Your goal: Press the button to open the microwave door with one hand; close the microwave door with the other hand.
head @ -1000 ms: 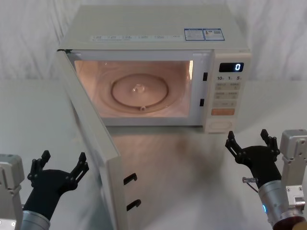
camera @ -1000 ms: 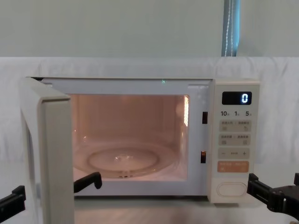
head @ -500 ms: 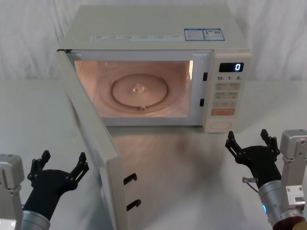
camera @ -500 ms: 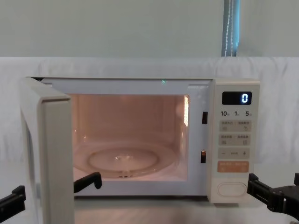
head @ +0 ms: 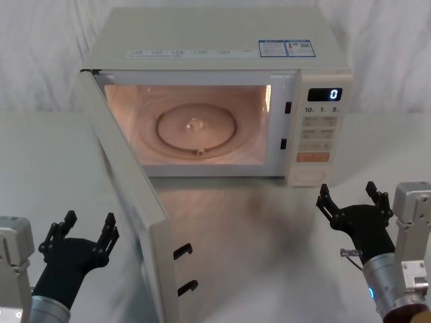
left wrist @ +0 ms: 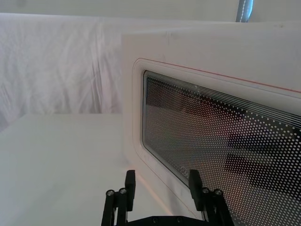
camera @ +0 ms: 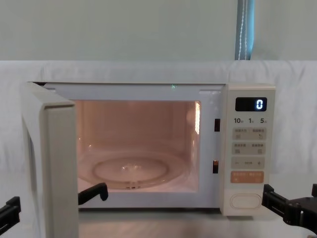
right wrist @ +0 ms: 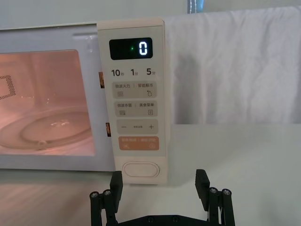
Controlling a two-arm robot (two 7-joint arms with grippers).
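The microwave (head: 215, 94) sits on the white surface (head: 269, 229), its door (head: 131, 195) swung wide toward the robot's left; the left gripper (head: 84, 232) hovers outside the door, fingers released, while the right gripper (head: 353, 202) hovers before the button (head: 308, 175), fingers spread, touching nothing

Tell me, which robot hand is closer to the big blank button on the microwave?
The right one. The right gripper sits open just in front of the button, slightly to its right. The left gripper is far off, open, on the other side of the swung-out microwave door.
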